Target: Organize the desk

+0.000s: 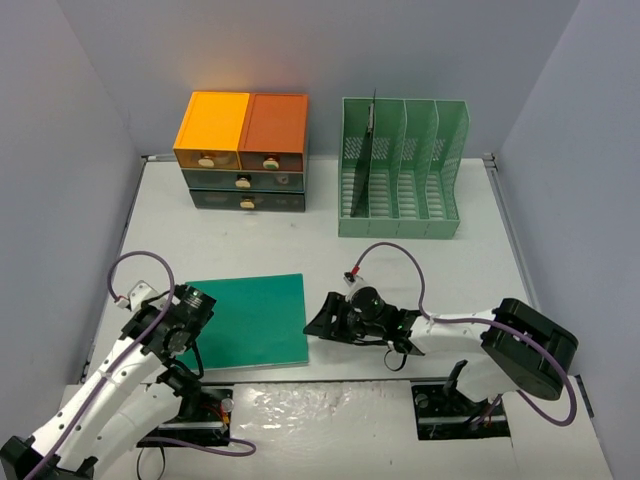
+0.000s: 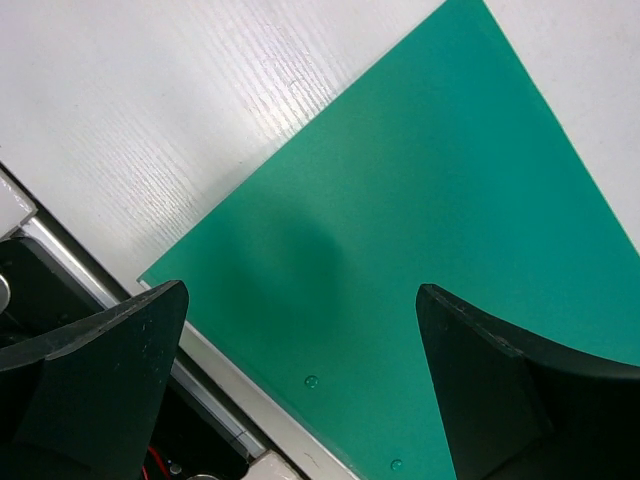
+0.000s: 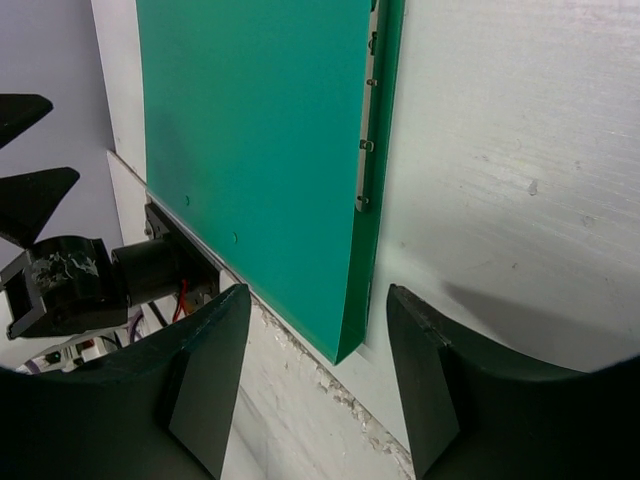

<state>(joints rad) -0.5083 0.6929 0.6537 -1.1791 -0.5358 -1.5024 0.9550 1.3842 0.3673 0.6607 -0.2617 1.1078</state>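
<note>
A flat green folder (image 1: 250,320) lies on the white desk (image 1: 420,270) near its front edge. It fills the left wrist view (image 2: 420,220) and shows its top face and right side edge in the right wrist view (image 3: 260,150). My left gripper (image 1: 180,350) hovers open above the folder's front left corner, empty. My right gripper (image 1: 322,322) lies low at the folder's right front corner, open, its jaws standing either side of that corner (image 3: 350,345) without touching it.
A drawer unit (image 1: 243,150) with yellow and orange tops stands at the back left. A green slotted file rack (image 1: 400,170) stands at the back right with one dark item in its left slot. Grey-lilac walls enclose the desk.
</note>
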